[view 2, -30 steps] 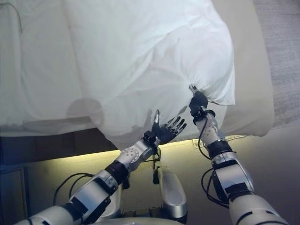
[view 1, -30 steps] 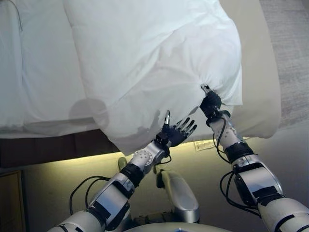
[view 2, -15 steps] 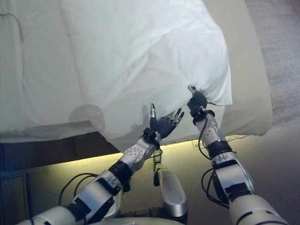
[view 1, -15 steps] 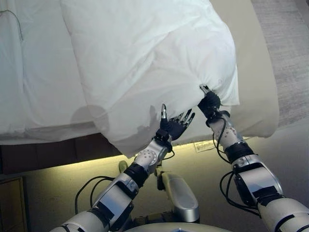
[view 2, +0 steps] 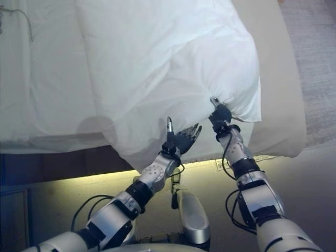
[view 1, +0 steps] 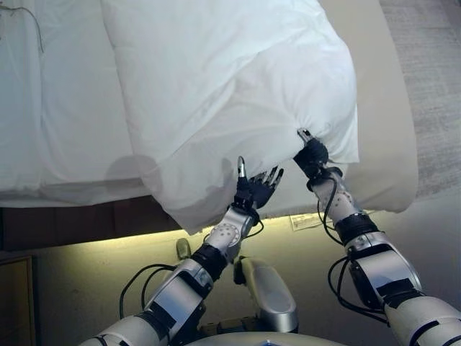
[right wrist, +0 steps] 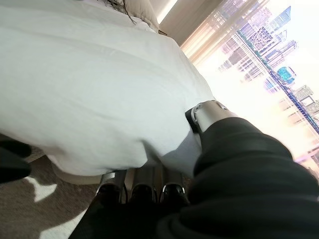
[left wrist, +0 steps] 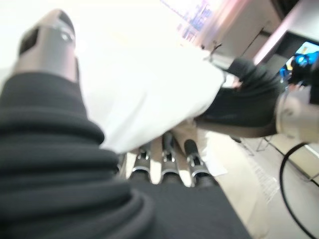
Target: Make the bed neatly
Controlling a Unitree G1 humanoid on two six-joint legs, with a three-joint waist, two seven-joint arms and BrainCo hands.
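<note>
A white duvet (view 1: 230, 86) lies bunched on the bed, its near edge hanging over the bed's side. My right hand (view 1: 311, 155) is shut on a gathered fold of the duvet's near right corner; in the right wrist view my fingers (right wrist: 144, 186) curl under the cloth (right wrist: 89, 99) with the thumb on top. My left hand (view 1: 256, 189) is open at the duvet's hanging edge, just left of the right hand. In the left wrist view its straight fingers (left wrist: 167, 162) lie under the cloth (left wrist: 144, 89) and the thumb (left wrist: 50, 40) stands above it.
The beige mattress (view 1: 385, 108) is bare to the right of the duvet. A flat white sheet (view 1: 50, 108) covers the left part. The dark bed base (view 1: 72, 220) has a lit strip below it. Grey carpet (view 1: 432, 65) lies at the far right.
My left hand has moved up and a little left, to the duvet's hanging edge, its fingers now under the cloth. My right hand keeps its hold in place.
</note>
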